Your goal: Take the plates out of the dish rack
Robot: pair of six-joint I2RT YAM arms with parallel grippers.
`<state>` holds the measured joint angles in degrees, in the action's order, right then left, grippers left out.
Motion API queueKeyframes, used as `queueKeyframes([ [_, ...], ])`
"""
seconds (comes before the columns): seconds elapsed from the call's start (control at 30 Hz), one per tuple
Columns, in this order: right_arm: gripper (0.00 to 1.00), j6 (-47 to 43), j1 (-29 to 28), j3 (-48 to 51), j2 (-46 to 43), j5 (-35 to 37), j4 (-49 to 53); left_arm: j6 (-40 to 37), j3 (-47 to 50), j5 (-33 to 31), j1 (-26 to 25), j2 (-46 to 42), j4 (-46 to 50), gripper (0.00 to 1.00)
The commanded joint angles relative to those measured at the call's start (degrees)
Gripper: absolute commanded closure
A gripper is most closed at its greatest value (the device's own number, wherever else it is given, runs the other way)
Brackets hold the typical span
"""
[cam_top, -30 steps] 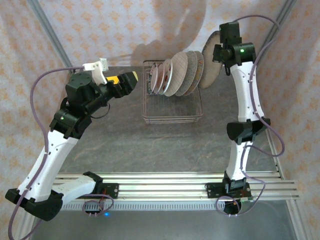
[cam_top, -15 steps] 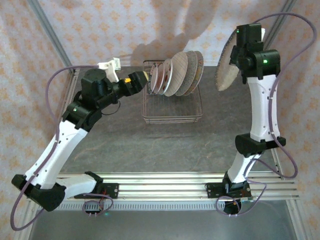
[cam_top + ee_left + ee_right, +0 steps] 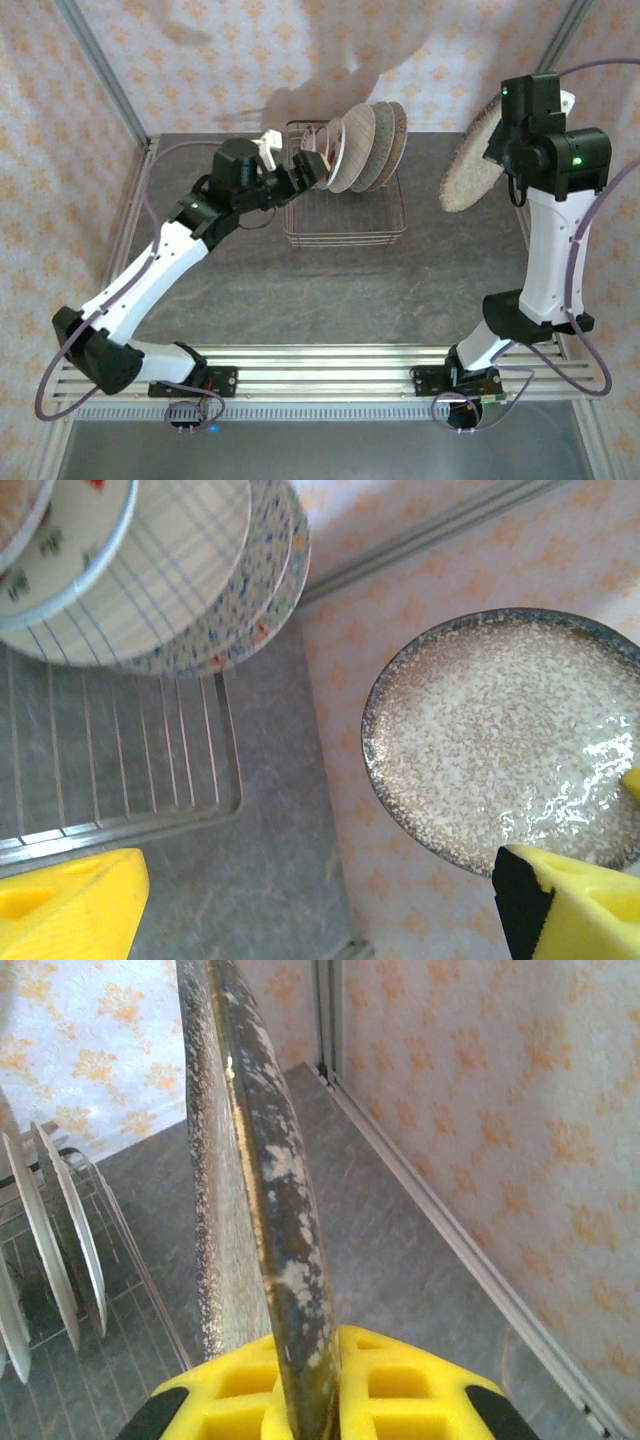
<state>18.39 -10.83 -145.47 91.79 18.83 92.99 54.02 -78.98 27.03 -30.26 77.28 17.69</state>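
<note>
Plates (image 3: 360, 148), round, glossy, lean in wire rack (image 3: 345, 228); right claw (image 3: 300, 1385) clamps speckled plate (image 3: 255, 1190); left claw (image 3: 320, 910) apart.

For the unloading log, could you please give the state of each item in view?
speckled plate: out of the rack, held on edge in the air to its right.
racked plates: standing on edge in the dish rack.
dish rack: loaded, several plates inside.
left end effector: open, empty, at the rack's left end.
right end effector: shut on the speckled plate's rim.
</note>
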Motion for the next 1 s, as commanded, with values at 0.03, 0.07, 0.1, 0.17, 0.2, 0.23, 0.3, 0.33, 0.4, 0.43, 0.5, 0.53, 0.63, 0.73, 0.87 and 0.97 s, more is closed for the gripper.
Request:
queueKeyframes([
  [0.03,1.0,9.57,0.16,-0.91,-4.88,-1.09,-0.74,10.0,1.05,6.56,-2.16,4.08,-3.67,0.12],
  [0.07,1.0,10.57,0.23,-0.4,-5.34,-2.3,-0.33,11.84,1.38,7.65,-2.61,5.03,-4.06,0.12],
  [0.1,1.0,11.67,0.2,0.35,-6.09,-3.61,0.03,13.97,1.9,9.18,-3.14,6.08,-5.12,0.12],
  [0.17,1.0,13.59,0.22,1.8,-7.24,-5.41,0.35,18.4,3.34,11.82,-4.2,7.79,-8.57,0.12],
  [0.2,1.0,14.2,0.21,2.72,-7.8,-6.38,0.2,20.68,4.04,12.83,-4.74,8.54,-10.55,0.12],
  [0.23,1.0,14.7,0.28,3.43,-8.33,-7.14,0.25,24.07,5.25,13.92,-5.49,9.63,-13.11,0.13],
  [0.3,1.0,15.41,0.24,4.37,-8.92,-8.52,0.39,30.12,7.46,14.35,-6.8,11.58,-20.02,0.15],
  [0.33,1.0,15.8,0.22,4.62,-9.23,-9.21,0.6,33.31,8.52,14.09,-7.66,12.7,-25.46,0.15],
  [0.4,1.0,16.52,0.22,4.67,-9.39,-10.3,1.26,38.33,8.85,13.63,-9.09,15.43,-32.47,0.16],
  [0.43,1.0,16.97,0.22,4.63,-9.45,-10.84,1.67,40.16,8.44,13.38,-9.73,16.99,-35.26,0.17],
  [0.5,1.0,17.8,0.3,4.68,-9.64,-11.9,2.31,42.25,7.33,12.59,-10.65,19.34,-38.69,0.19],
  [0.53,1.0,18.13,0.33,4.71,-9.77,-12.57,2.57,42.93,6.53,12.23,-11.01,20.44,-39.73,0.2],
  [0.63,1.0,18.86,0.42,6.04,-10.43,-14.9,2.27,44.35,4.4,11.67,-11.49,22.76,-43.35,0.24],
  [0.73,1.0,19.13,0.68,7.99,-11.74,-16.01,0.94,45.03,4.66,10.42,-11.49,22.63,-44.83,0.25],
  [0.87,1.0,19.05,1.08,8.4,-12.07,-16.98,0.96,44.58,7.08,7.78,-11.33,20.3,-45.18,0.28],
  [0.97,1.0,18.79,1.42,8.4,-12.2,-17.28,0.38,43.22,9.25,5.39,-10.9,17.01,-40.31,0.28],
])
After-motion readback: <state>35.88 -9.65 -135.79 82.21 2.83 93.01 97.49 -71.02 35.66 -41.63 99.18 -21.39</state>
